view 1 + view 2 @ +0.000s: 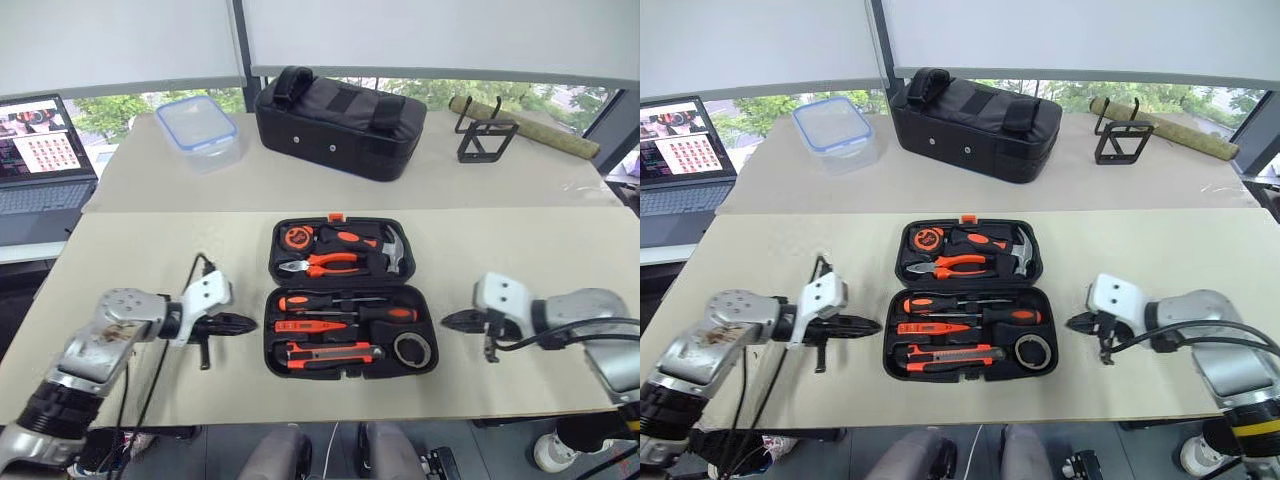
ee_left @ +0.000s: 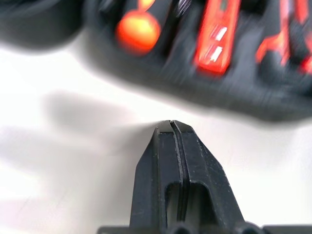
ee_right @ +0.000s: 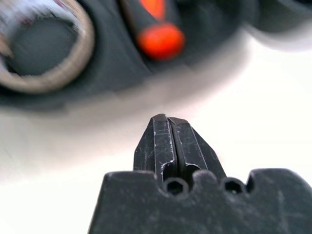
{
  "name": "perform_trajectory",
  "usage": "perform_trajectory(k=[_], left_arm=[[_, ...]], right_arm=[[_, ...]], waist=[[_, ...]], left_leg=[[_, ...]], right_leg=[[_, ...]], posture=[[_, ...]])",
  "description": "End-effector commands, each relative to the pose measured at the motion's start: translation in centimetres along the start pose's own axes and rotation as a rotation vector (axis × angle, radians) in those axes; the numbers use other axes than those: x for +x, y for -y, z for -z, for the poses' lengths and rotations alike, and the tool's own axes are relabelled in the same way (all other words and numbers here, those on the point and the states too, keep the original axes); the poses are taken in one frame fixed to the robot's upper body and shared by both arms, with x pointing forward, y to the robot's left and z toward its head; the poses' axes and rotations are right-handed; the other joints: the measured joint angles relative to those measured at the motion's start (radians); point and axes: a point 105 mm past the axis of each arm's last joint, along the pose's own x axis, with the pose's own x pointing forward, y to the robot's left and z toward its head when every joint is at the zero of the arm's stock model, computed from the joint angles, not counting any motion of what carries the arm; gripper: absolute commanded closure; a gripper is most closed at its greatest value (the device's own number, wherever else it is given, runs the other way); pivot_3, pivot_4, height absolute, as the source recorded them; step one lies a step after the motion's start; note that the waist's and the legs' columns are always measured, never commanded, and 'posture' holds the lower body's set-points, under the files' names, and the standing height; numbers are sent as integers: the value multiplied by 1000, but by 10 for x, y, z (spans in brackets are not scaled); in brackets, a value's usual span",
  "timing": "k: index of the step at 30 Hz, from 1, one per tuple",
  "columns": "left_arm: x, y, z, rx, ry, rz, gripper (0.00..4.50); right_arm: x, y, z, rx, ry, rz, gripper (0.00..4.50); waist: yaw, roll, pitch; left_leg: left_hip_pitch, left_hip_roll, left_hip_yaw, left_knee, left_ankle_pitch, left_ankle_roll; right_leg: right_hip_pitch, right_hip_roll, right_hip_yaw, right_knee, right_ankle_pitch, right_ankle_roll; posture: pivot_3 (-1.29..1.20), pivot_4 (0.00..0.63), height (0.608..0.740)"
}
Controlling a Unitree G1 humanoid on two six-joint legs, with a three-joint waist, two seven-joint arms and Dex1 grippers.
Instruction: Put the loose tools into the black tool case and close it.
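The black tool case point(image 1: 272, 318) lies open flat at the table's middle. Its near half holds two black-and-orange screwdrivers point(image 1: 322, 301), the slim orange tester point(image 1: 310, 325), the utility knife point(image 1: 330, 352) and the greyish tape roll point(image 1: 411, 349), each in a recess. My left gripper point(image 1: 250, 323) is shut and empty, just left of the case, pointing at it. On the case's right side my right gripper point(image 1: 447, 320) is also shut and empty. The left wrist view shows pressed-together fingers point(image 2: 161, 161) over bare table; the right wrist view shows the tape roll point(image 3: 84, 56) ahead.
Pliers point(image 1: 325, 264), a hammer point(image 1: 392, 250) and a tape measure point(image 1: 297, 238) sit in the case's far half. Behind it stand a black fabric bag point(image 1: 340, 120), a blue-rimmed plastic box point(image 1: 197, 125), a wire stand point(image 1: 487, 135) and a rolled mat point(image 1: 530, 128). A laptop point(image 1: 40, 160) is far left.
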Motion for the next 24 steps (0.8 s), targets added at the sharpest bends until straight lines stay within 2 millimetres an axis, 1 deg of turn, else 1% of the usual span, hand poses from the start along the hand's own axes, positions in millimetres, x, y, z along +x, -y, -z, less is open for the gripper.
perform_trajectory(k=[1, 2, 3, 4, 5, 6, 7, 8, 9, 11, 14, 18, 21, 24], left_arm=[[-18, -39, -8, -172, 41, -142, 3982], [-19, -50, -17, -242, 83, -169, 3826], [-19, -56, -23, -283, 109, -179, 3326], [-16, -67, -35, -359, 155, -196, 2992], [-10, -77, -47, -433, 193, -209, 2727], [-4, -84, -58, -483, 219, -214, 2285], [1, -89, -67, -519, 233, -220, 2052], [7, -95, -72, -558, 238, -233, 1529], [12, -99, -76, -598, 241, -240, 1208], [22, -103, -85, -654, 250, -229, 496], [38, -102, -91, -648, 223, -201, 496], [52, -102, -87, -632, 169, -211, 496], [58, -103, -82, -635, 145, -219, 496], [61, -101, -76, -627, 127, -218, 1231]], right_arm=[[-15, 35, -15, 155, 107, 125, 3923], [-16, 45, -22, 223, 156, 150, 3734], [-15, 51, -28, 263, 185, 160, 3277], [-13, 61, -37, 316, 227, 177, 2953], [-8, 72, -46, 357, 262, 200, 2692], [-3, 81, -53, 388, 282, 226, 2281], [2, 90, -59, 418, 290, 254, 2032], [8, 97, -62, 457, 291, 274, 1598], [12, 102, -65, 487, 290, 283, 1292], [23, 107, -70, 541, 287, 280, 1285], [36, 112, -76, 605, 279, 267, 1285], [48, 116, -73, 620, 234, 289, 1285], [56, 117, -75, 639, 236, 290, 1285], [62, 118, -76, 647, 234, 293, 2016]], waist=[[0, 0, 0], [0, 0, 0], [0, -1, 1], [0, -1, 1], [1, -1, 1], [3, -1, 1], [3, -2, 1], [3, -2, 0], [2, -2, 0], [-1, -2, 0], [-12, -2, 0], [-20, -2, 0], [-18, -2, 0], [-16, -1, 0]], left_leg=[[1, 0, 0, 0, 0, 0], [1, 0, 0, 0, 0, 0], [0, 0, 0, 0, 0, -1], [-1, -1, 0, 1, 1, -1], [-1, 0, 0, 1, 2, -2], [-1, 0, 0, 2, 2, -2], [-1, -1, 0, 3, 2, -2], [-3, -1, 0, 3, 3, -2], [-3, -1, 0, 3, 3, -2], [-5, -1, 0, 3, 3, -2], [-8, -2, -1, 3, 3, -2], [-12, -4, -1, 3, 3, -2], [-12, -5, -2, 5, 3, -2], [-10, -5, -2, 5, 5, -1]], right_leg=[[1, 0, 0, 0, 0, 0], [1, 0, 0, 0, 0, 0], [1, 1, 0, 0, 1, -1], [0, 2, 0, 1, 2, -2], [0, 3, 0, 1, 3, -2], [0, 3, -1, 2, 3, -2], [0, 2, -1, 2, 3, -1], [0, 2, -1, 2, 4, -1], [0, 2, -1, 2, 4, -1], [-2, 0, 0, 3, 4, -1], [-7, 0, -1, 5, 4, -1], [-14, -2, -2, 10, 4, -1], [-13, -1, -2, 10, 4, -1], [-10, -1, -1, 10, 4, -1]], posture=[[0, 150, 715], [0, 150, 715], [0, 150, 715], [0, 150, 715], [0, 150, 715], [0, 150, 715], [0, 150, 715], [0, 150, 715], [0, 150, 715], [0, 150, 715], [0, 150, 715], [0, 150, 715], [0, 150, 715], [0, 150, 715]])
